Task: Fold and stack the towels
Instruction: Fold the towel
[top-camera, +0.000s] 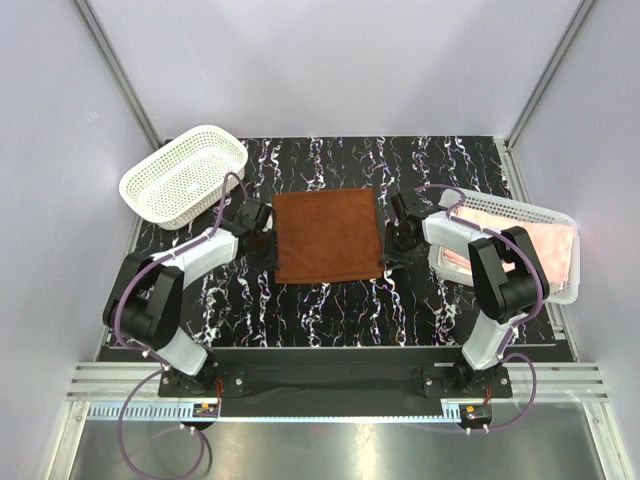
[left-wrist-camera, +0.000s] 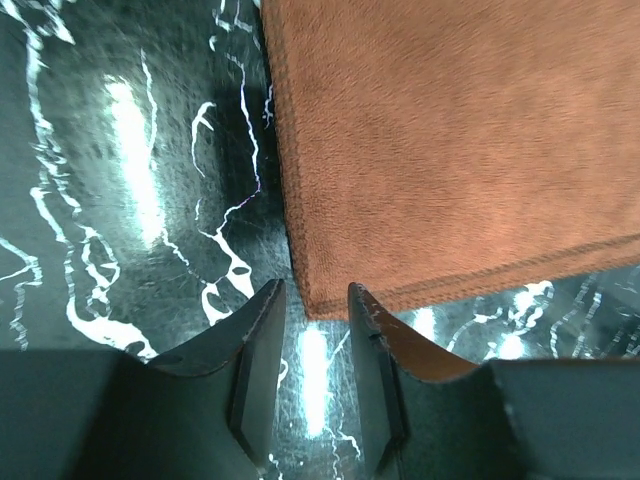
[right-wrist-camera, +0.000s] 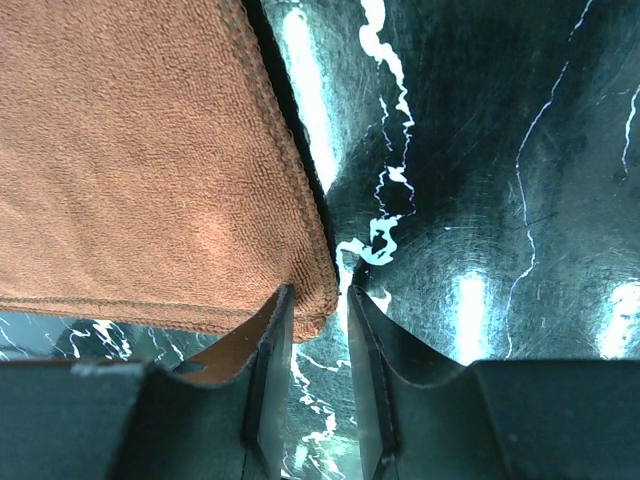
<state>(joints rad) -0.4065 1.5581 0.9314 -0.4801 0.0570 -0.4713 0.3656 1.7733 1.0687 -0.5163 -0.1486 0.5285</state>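
Observation:
A rust-brown towel (top-camera: 327, 235) lies spread flat in the middle of the black marbled table. My left gripper (top-camera: 262, 238) is low at its near left corner. In the left wrist view, the towel's corner reaches a little into the gap between the open left gripper's fingertips. My right gripper (top-camera: 398, 242) is at the near right corner. In the right wrist view, the corner tip of the towel (right-wrist-camera: 130, 160) reaches a little into the gap of the open right gripper (right-wrist-camera: 320, 292), with the jaws not pressed on it. A pale pink towel (top-camera: 530, 245) lies in the right basket.
An empty white lattice basket (top-camera: 185, 175) stands tilted at the back left. Another white basket (top-camera: 560, 290), holding the pink cloth, sits at the right edge beside the right arm. Grey walls enclose the table on three sides.

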